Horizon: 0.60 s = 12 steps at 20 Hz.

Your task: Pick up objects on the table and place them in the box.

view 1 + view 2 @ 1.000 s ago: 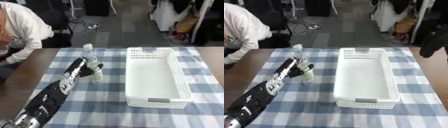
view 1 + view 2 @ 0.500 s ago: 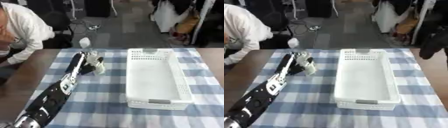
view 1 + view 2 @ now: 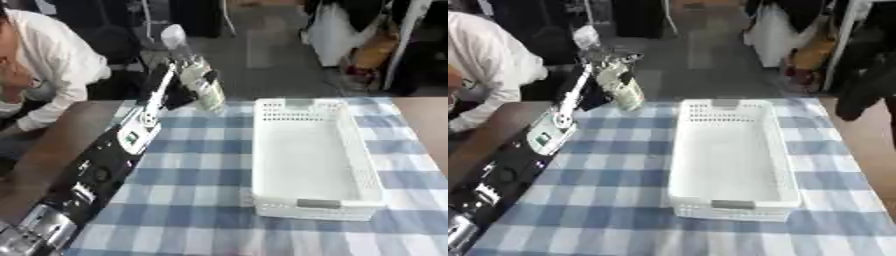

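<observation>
A clear plastic bottle with a white cap hangs in the air above the table's far left, tilted with its cap up and to the left. My left hand is shut on it, the black arm reaching up from the lower left corner. The white slotted box stands empty on the right half of the blue checked tablecloth, to the right of the bottle. My right hand shows at the right edge of the right eye's view.
A person in a white shirt leans at the table's far left corner. The brown table edge shows at the left beside the cloth. Chairs and bags stand on the floor beyond the table.
My left hand has lifted the bottle off the table, up and away toward the far edge. The head's view has hardly changed.
</observation>
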Motion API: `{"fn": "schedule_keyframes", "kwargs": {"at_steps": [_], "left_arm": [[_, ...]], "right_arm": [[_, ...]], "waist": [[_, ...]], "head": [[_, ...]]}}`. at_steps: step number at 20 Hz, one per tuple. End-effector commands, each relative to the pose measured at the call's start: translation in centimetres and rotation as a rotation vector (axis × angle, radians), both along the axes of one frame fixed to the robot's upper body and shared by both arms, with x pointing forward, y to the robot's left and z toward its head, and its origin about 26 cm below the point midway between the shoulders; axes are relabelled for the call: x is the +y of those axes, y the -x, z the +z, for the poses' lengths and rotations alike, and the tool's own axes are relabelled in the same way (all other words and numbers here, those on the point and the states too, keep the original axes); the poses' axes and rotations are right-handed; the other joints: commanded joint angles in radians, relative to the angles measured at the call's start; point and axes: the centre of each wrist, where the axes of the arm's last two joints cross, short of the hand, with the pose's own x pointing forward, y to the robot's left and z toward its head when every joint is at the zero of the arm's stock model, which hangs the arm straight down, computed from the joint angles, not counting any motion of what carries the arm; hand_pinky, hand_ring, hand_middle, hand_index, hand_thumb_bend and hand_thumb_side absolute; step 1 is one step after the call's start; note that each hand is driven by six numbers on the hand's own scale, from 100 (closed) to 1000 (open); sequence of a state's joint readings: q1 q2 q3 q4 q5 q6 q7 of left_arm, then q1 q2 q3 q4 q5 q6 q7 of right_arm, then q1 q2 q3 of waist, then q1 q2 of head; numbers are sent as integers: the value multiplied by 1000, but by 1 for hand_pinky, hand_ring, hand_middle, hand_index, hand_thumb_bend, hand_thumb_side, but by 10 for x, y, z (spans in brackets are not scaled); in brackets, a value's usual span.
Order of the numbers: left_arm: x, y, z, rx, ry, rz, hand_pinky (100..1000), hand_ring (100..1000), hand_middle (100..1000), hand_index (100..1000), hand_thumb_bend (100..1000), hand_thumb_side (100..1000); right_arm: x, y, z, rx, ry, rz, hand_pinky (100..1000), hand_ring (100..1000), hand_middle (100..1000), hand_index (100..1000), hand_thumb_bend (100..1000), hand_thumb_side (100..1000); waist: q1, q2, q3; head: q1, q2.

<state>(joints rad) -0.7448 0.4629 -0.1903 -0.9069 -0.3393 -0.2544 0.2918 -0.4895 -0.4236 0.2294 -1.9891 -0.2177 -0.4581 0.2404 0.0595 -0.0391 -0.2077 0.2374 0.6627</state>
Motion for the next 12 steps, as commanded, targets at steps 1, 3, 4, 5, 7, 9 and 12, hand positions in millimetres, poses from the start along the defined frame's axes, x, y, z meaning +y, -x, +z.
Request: {"fn": "schedule_keyframes", "kwargs": {"at_steps": [1,3,4,5,7,9,12], "left_arm": [[-13,-9,10,-12,-16,-43,100,100,100,201,121,738],[-25,-14,6,-2,-31,-78,100,100,100,202,123,741],[-32,-16,5,-1,-38,-102,100,100,100,202,124,741],[-38,-18,4,0,-48,-123,100,100,100,202,125,743],[-51,-22,4,-3,-68,-162,100,100,100,203,126,743],[-63,-25,3,-6,-87,-205,100,100,100,208,124,750],[-81,-28,1,-10,-102,-272,100,100,100,220,124,759]], "right_arm": [[2,1,9,-30,7,19,353,383,448,628,100,921],[5,1,11,-33,1,32,355,384,449,627,100,920],[6,1,12,-35,-2,40,355,384,449,627,100,919],[8,1,13,-36,-3,47,355,384,449,627,100,920],[9,1,14,-39,-5,57,355,385,449,626,100,919],[11,1,16,-40,-9,66,355,385,448,625,100,918],[14,1,17,-42,-11,80,356,385,448,625,100,916]], "waist": [[-3,-5,-6],[-2,-2,-15],[-2,-1,-20],[-2,0,-23],[-1,2,-29],[0,4,-37],[1,7,-46]], "head": [[11,-11],[15,-17],[16,-19],[17,-21],[20,-23],[24,-25],[27,-30]]}}
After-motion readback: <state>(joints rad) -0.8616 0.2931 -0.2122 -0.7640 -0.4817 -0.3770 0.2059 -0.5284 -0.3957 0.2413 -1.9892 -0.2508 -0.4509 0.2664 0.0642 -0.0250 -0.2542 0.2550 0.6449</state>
